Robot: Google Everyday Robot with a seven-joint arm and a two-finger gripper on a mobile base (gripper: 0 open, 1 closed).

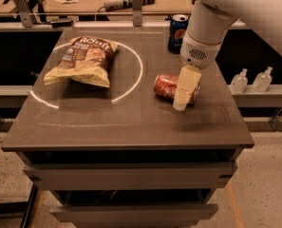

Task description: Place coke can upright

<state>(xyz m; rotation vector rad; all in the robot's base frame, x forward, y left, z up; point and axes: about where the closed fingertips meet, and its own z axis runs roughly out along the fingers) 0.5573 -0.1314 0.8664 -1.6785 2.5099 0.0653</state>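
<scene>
Lying on its side on the right half of the dark table (126, 127), the coke can (164, 86) points its long axis roughly left to right, its red body and silver left end showing. The gripper (182, 99) hangs straight down over the can's right end, its cream-coloured tip covering that end from the near side. How close the tip comes to the tabletop, and whether the gripper clamps the can or not, I cannot tell. The white arm (209, 25) comes in from the upper right.

A dark blue Pepsi can (178, 32) stands upright at the far edge, behind the gripper and apart from it. On the far left lies a yellow and brown chip bag (81, 61), flat, inside a thin white ring (139, 72) marked on the surface. Two small clear bottles (239, 81) stand on a lower ledge to the right of the table.
</scene>
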